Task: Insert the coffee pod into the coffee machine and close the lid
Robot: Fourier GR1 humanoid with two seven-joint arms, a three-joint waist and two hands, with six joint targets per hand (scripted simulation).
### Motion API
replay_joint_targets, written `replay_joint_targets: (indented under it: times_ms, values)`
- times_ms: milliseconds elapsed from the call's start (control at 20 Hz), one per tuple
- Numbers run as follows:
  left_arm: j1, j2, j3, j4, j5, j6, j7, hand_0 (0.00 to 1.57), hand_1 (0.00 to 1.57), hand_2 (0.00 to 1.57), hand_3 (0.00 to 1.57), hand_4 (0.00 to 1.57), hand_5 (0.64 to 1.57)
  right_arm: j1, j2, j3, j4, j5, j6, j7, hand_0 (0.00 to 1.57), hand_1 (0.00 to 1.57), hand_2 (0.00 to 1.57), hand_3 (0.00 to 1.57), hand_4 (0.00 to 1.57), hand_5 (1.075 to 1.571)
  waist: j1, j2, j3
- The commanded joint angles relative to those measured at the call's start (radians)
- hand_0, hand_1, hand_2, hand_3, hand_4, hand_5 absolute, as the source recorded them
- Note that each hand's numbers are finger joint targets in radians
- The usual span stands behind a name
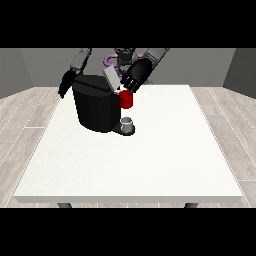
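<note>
A black coffee machine [96,106] stands at the table's far left of centre, its grey lid [111,78] tilted up and open. A red pod holder [126,99] juts from the machine's right side, above a small grey cup [128,123] on the base. The hand at the view's right [136,74] hovers over the lid and the red part, its fingers pointing down and close to the lid's lower end. The hand at the view's left [65,84] hangs behind the machine's left edge, fingers straight and down. I cannot make out a separate coffee pod.
The white table [150,160] stretches wide towards the camera and to the right. Wooden floor surrounds it. The robot's torso stands just behind the machine.
</note>
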Motion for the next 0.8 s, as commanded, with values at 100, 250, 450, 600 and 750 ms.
replay_joint_targets:
  times_ms: [100,250,450,600,750]
  values:
    - [0.008,0.018,0.001,0.013,-0.001,-0.019,-0.039,1.24,1.24,1.28,1.23,0.42,1.571,0.013,-0.022,-0.025,0.002,-0.024,0.022,-0.019,0.00,0.00,0.00,0.00,0.00,1.571,0.001,0.004,0.0001]
    - [-0.025,0.035,0.023,0.040,0.002,-0.012,-0.022,1.19,1.19,1.23,1.20,0.44,1.571,0.020,0.019,0.015,-0.019,0.003,-0.005,-0.044,0.00,0.00,0.00,0.00,0.17,1.571,-0.028,0.037,0.0000]
    - [-0.014,-0.014,-0.002,0.018,-0.010,0.001,-0.012,1.17,1.17,1.24,1.20,0.42,1.571,-0.003,-0.019,-0.040,0.028,-0.027,0.008,-0.024,0.00,0.00,0.00,0.00,0.00,1.571,0.008,0.015,0.0002]
    - [-0.055,0.028,0.028,0.051,-0.003,0.005,-0.025,1.20,1.20,1.26,1.20,0.41,1.571,-0.032,-0.012,0.006,-0.025,-0.004,0.022,0.007,0.00,0.00,0.00,0.00,0.10,1.571,-0.039,0.050,-0.0002]
    - [-0.031,-0.016,0.009,0.026,-0.014,0.038,-0.025,1.23,1.23,1.27,1.21,0.39,1.571,-0.023,-0.013,-0.030,0.009,-0.022,0.005,-0.010,0.00,0.00,0.00,0.00,0.00,1.571,-0.006,0.027,0.0001]
